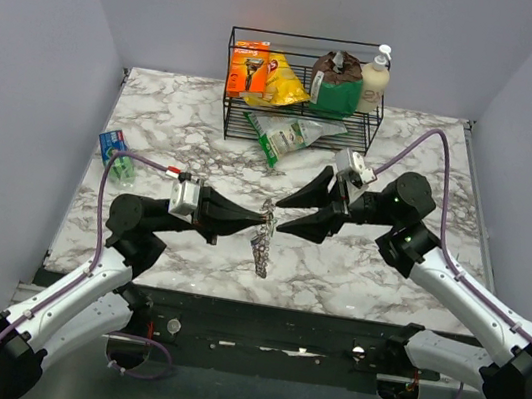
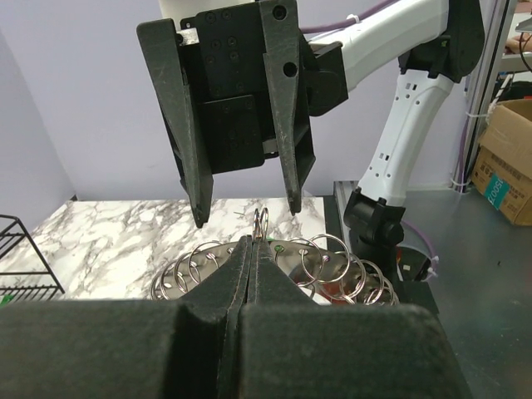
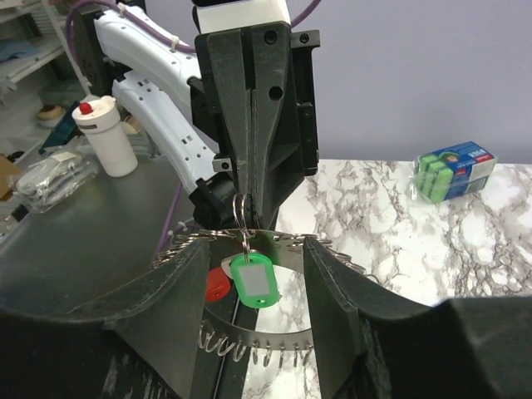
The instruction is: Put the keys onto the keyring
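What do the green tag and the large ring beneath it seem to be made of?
The green tag looks like glossy moulded plastic with a pale label window; the large ring looks like thin metal, probably steel, by its silvery sheen.

You see a table point(image 1: 336, 271) with a white and grey marble pattern. The wire rack point(image 1: 297, 129) is black. In the rack are an orange package point(image 1: 248, 70), a yellow bag point(image 1: 284, 86), a green and brown bag point(image 1: 335, 89) and a cream bottle point(image 1: 372, 83). Just before the rack lies a green and white pouch point(image 1: 291, 135). Far left of the rack is a blue and green box point(image 1: 114, 153). The left gripper point(image 1: 265, 222) and the right gripper point(image 1: 278, 217) are black. The keyring point(image 1: 264, 245) is silver, and one key point(image 3: 253, 283) has a green head with a white label.
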